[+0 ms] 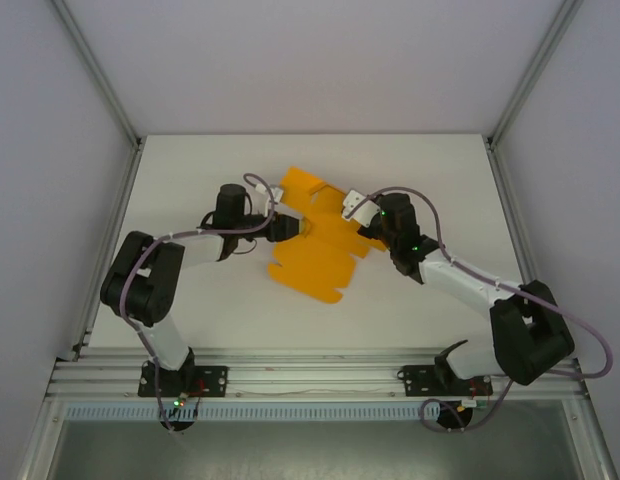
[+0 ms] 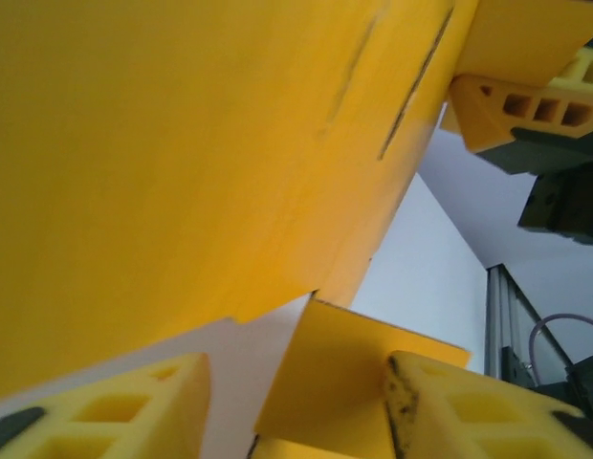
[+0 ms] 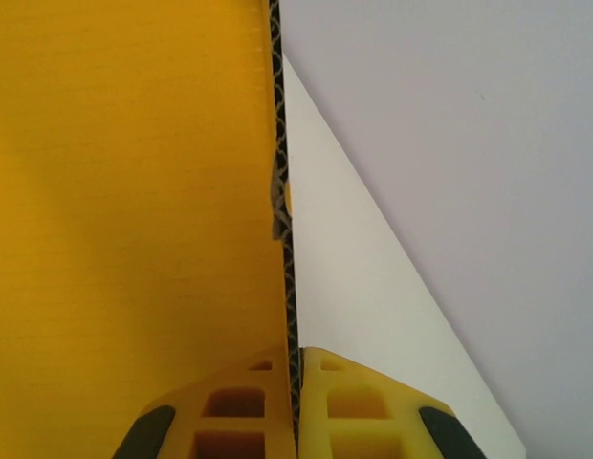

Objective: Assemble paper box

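My right hand (image 3: 292, 359) is pressed together on the edge of the plain orange-yellow die-cut card sheet (image 1: 315, 262). This is the paper box, not yet folded. It sits in the middle of the white bench (image 1: 190, 180), between my two arms and partly raised. My left hand (image 2: 296, 371) is spread, with a small flap (image 2: 359, 382) of the same card between its fingers; I judge it is not clamped.

As I read it, the step is to take that flap and fold it up. To do it well, the right pinch should act as a firm anchor. The left hand should close squarely near the crease and turn the flap along that line, since thin card is likely to buckle if pulled across a panel.

The top view gives the sheet's whole outline, with a hand at either side. My right wrist view shows the fluted edge between my pads and a small kink in it. My left wrist view shows two dark slits (image 2: 411, 86) in the big panel.
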Robot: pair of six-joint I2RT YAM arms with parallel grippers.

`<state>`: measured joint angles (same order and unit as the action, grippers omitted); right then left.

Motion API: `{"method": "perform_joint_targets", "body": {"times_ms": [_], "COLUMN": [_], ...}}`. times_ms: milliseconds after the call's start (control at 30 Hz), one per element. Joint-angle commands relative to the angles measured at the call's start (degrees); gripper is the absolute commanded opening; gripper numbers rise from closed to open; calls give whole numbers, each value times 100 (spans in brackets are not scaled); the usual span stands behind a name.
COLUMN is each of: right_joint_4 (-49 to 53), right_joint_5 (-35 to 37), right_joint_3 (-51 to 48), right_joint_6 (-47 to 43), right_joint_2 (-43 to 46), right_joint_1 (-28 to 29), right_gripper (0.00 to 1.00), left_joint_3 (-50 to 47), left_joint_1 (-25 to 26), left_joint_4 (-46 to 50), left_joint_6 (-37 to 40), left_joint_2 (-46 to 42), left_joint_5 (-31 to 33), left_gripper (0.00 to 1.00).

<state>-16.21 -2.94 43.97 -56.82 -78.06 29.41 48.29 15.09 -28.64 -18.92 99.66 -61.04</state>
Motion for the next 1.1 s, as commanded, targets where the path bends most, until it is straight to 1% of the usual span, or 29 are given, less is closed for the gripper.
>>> {"method": "perform_joint_targets", "body": {"times_ms": [0,67,133,233,300,400,467,533,567,633,733,867,1000,1067], "right_joint_4": [-455,-592,-672,-622,-604,-659,-659,-640,-599,-479,-359,-114,136,303], "right_joint_5": [-516,-636,-724,-704,-647,-682,-814,-916,-930,-914,-743,-286,179,369], "right_joint_3": [284,257,259,332,358,352,363,367,365,361,249,56,-89,-104], "right_joint_6": [389,481,538,523,505,507,531,517,459,277,-91,-647,-948,-1014], "right_joint_2": [-7,-8,-19,-30,-11,19,23,42,53,72,138,223,207,146], "right_joint_1": [129,132,127,135,132,132,135,167,196,271,428,761,1067,1248], "right_gripper": [0,0,0,0,0,0,0,0,0,0,0,0,0,0], "left_joint_3": [111,52,56,84,73,48,123,182,215,243,262,438,595,738], "left_joint_1": [249,279,308,303,306,343,384,422,424,431,426,429,425,424], "left_joint_4": [-754,-1231,-1452,-1372,-1160,-647,-141,168,282,338,345,753,946,1240], "left_joint_6": [-169,-443,-589,-609,-490,-144,84,129,93,-116,-582,-1242,-2229,-2697], "left_joint_2": [66,159,250,325,294,167,109,96,105,128,183,270,348,392], "left_joint_5": [-482,-652,-682,-750,-751,-470,-114,280,465,820,1140,1664,1783,1953], "left_gripper": [45,45,45,36,33,21,14,4,0,0,0,0,0,0]}}
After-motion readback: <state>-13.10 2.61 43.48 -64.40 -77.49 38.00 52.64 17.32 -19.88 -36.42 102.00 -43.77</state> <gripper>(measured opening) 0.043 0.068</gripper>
